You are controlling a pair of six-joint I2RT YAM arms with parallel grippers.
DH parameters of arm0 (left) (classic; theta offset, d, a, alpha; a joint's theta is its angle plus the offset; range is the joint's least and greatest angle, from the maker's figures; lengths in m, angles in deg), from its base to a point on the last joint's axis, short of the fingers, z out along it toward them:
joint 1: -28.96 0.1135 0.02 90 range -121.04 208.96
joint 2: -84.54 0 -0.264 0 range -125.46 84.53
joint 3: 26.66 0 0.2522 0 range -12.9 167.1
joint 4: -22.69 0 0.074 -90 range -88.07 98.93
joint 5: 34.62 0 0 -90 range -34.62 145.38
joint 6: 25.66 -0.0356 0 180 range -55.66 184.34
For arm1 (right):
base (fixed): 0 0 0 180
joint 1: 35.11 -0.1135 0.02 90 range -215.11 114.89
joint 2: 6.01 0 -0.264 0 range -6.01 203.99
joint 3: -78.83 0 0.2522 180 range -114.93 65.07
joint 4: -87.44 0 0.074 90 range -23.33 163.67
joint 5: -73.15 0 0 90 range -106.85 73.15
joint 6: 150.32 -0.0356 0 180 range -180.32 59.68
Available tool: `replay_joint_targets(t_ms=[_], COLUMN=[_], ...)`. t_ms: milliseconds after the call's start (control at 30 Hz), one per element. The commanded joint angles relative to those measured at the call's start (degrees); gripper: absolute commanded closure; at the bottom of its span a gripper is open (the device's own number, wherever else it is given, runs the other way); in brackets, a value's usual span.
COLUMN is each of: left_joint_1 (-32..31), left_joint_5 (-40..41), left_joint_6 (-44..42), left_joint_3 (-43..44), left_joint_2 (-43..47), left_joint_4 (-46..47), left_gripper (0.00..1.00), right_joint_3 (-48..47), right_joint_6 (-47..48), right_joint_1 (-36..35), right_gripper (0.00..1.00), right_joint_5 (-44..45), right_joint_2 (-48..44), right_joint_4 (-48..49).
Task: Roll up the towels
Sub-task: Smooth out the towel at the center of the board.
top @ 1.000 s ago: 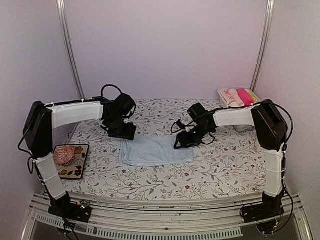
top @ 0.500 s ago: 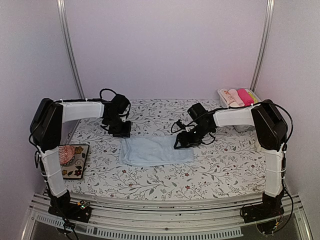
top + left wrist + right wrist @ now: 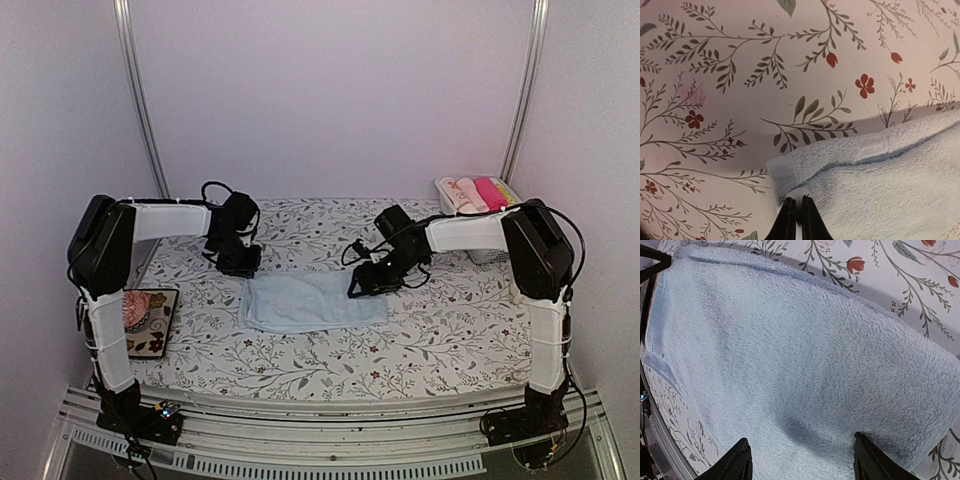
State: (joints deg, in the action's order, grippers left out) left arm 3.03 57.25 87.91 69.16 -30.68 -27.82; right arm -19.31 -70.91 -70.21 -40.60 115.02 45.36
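the light blue towel lies flat mid-table on the floral cover, not yet rolled. we judge this the grasping step: the left gripper looks pinched shut on the towel's far-left corner hem, while the right gripper hovers spread wide over the far-right corner. next the right should pinch too, then both turn the far edge over evenly. we find no brand, label or writing.

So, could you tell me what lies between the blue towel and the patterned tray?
Only bare floral tablecloth lies between the blue towel and the tray; the top view shows it.
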Motion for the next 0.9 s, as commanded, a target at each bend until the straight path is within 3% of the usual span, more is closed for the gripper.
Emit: replay_joint_targets(t_ms=[0, 100, 200, 300, 567, 867], left_joint_1=[0.7, 0.7, 0.8, 0.8, 0.8, 0.9], left_joint_5=[0.4, -0.5, -0.6, -0.6, -1.9, -2.9], left_joint_6=[-0.6, -0.5, -0.1, 0.4, 0.6, -0.3], left_joint_3=[-0.4, -0.5, -0.4, -1.4, -2.4, -2.0], left_joint_2=[0.8, 0.9, 1.1, 1.9, 2.0, 0.9], left_joint_4=[-0.2, -0.3, -1.3, -1.5, -0.7, 1.0], left_gripper=[0.95, 0.94, 0.76, 0.7, 0.74, 0.9], right_joint_3=[-1.3, -1.9, -2.3, -2.5, -2.4, -1.3], right_joint_6=[0.5, 0.7, 0.9, 1.0, 0.9, 0.8], right_joint_1=[0.6, 0.6, 0.5, 0.6, 0.6, 0.6], right_gripper=[0.3, 0.3, 0.3, 0.3, 0.3, 0.3], right_joint_5=[0.8, 0.8, 1.0, 1.2, 1.1, 1.2], right_joint_2=[2.4, 2.6, 2.6, 2.5, 2.7, 2.2], right_joint_4=[-1.8, -2.2, -2.6, -2.7, -2.5, -2.1])
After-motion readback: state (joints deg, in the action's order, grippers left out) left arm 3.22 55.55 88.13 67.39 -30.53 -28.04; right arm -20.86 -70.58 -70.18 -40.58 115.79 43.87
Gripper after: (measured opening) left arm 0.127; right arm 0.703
